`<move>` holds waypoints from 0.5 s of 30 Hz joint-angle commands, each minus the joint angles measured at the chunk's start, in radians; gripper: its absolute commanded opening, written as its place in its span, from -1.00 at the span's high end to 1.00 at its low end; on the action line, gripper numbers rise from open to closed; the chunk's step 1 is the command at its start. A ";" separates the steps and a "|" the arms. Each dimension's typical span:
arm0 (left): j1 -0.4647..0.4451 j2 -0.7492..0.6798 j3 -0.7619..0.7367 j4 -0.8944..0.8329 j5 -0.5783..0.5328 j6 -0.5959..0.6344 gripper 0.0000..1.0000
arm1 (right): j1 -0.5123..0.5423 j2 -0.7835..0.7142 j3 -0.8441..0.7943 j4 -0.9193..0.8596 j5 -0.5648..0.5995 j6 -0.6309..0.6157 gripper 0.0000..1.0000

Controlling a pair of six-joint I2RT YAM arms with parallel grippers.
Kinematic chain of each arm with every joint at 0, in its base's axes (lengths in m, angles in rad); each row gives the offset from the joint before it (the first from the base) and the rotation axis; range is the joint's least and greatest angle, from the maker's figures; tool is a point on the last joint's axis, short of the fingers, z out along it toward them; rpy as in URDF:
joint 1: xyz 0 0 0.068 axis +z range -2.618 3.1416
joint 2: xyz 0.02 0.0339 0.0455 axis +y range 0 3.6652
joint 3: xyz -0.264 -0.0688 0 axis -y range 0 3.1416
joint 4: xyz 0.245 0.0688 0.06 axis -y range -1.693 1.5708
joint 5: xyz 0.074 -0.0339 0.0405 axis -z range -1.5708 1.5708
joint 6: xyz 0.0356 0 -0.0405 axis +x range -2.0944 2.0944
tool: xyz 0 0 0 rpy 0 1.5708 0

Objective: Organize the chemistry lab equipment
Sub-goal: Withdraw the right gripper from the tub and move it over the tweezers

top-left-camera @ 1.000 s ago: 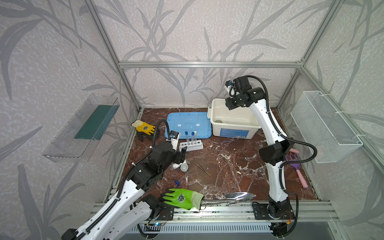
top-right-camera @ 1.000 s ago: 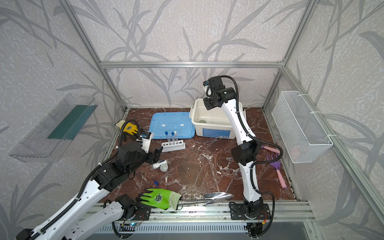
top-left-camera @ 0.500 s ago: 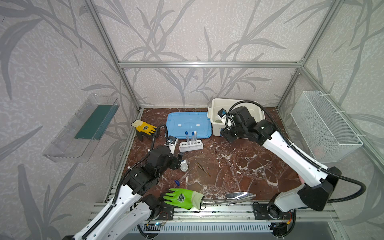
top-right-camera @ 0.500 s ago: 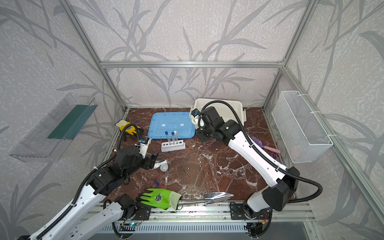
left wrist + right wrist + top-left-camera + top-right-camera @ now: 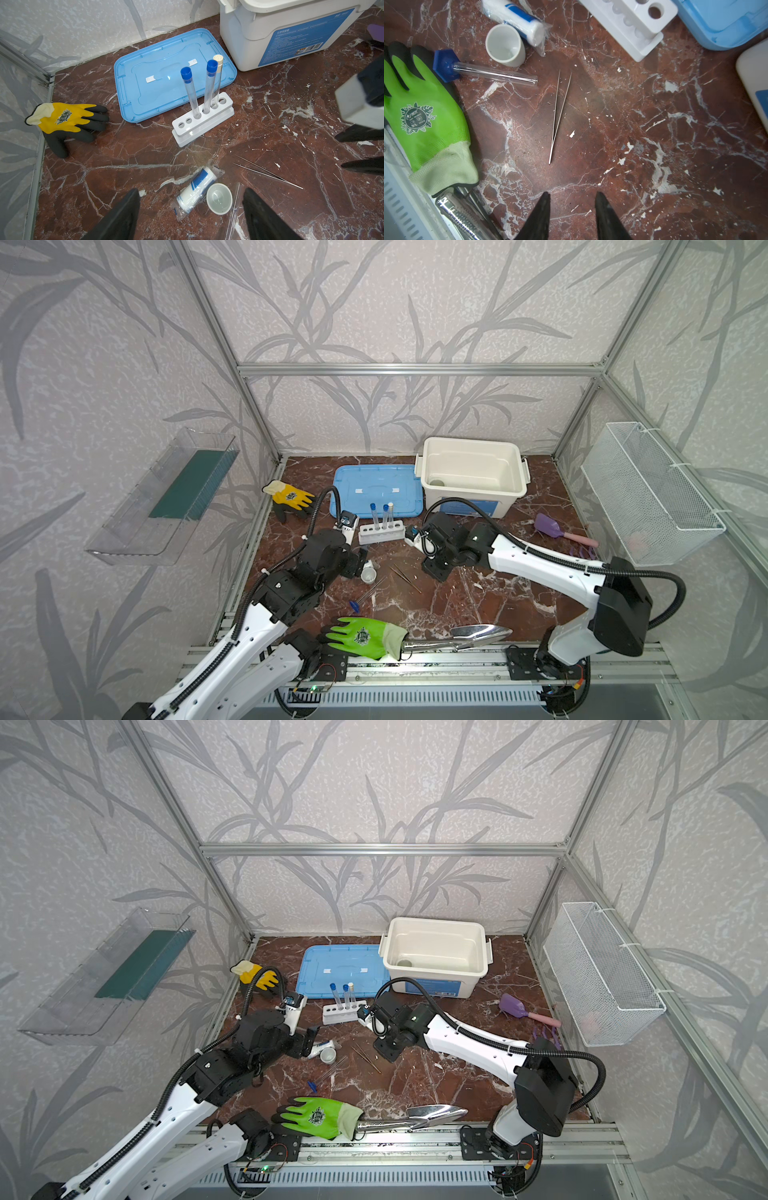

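The white six-hole rack (image 5: pixel 381 532) (image 5: pixel 202 119) stands in front of the blue lid and holds three capped test tubes. My left gripper (image 5: pixel 191 191) (image 5: pixel 360 563) hangs open, well above the table near a bagged white bottle (image 5: pixel 196 190) and a small white bowl (image 5: pixel 219 198) (image 5: pixel 505 44). A loose blue-footed measuring cylinder (image 5: pixel 494 74) lies beside the bowl. The thin metal tweezers (image 5: pixel 559 112) (image 5: pixel 405 578) lie flat on the marble. My right gripper (image 5: pixel 572 194) (image 5: pixel 436 572) hovers just short of the tweezers' closed end, jaws partly open with nothing between them.
An open white bin (image 5: pixel 471 493) stands at the back, a blue lid (image 5: pixel 376 489) to its left. A yellow glove (image 5: pixel 289 497) lies back left, a green glove (image 5: pixel 365 637) and a metal trowel (image 5: pixel 478 635) at the front edge, a purple scoop (image 5: pixel 548 526) right.
My right arm has swung down from above the white bin to low over the marble beside the tweezers, and its jaws have narrowed. The left gripper has edged closer to the bowl.
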 commanded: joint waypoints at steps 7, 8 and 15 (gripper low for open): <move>-0.002 0.009 -0.005 0.019 -0.015 -0.013 -0.57 | 0.051 0.136 -0.030 0.110 -0.066 0.048 0.34; -0.002 0.012 -0.004 0.019 -0.016 -0.013 -0.57 | 0.051 0.164 -0.036 0.123 -0.075 0.050 0.34; -0.002 0.020 -0.004 0.019 -0.017 -0.013 -0.57 | 0.054 0.228 -0.038 0.153 -0.095 0.047 0.42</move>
